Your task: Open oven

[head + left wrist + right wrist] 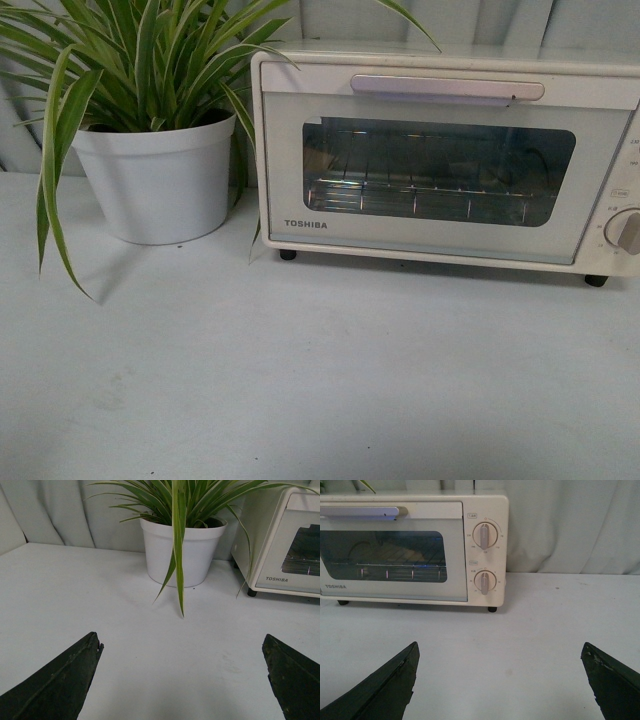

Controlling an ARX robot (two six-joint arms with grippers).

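The cream-white TOSHIBA oven [440, 245] stands at the back right of the table, its glass door shut. Its long pale bar handle [447, 88] runs along the top of the door, and the wire rack [420, 190] shows behind the glass. One knob [628, 231] shows at the right edge. Neither arm shows in the front view. My left gripper [183, 642] is open and empty over bare table, far from the oven [280, 535]. My right gripper [500, 652] is open and empty, in front of the oven [395, 592], whose handle [360, 513] and two knobs [484, 534] show.
A white pot [158, 180] with a long-leaved striped plant [150, 60] stands left of the oven, its leaves drooping over the table and the oven's corner. It also shows in the left wrist view [182, 552]. A pale curtain [570, 525] hangs behind the white table [300, 380].
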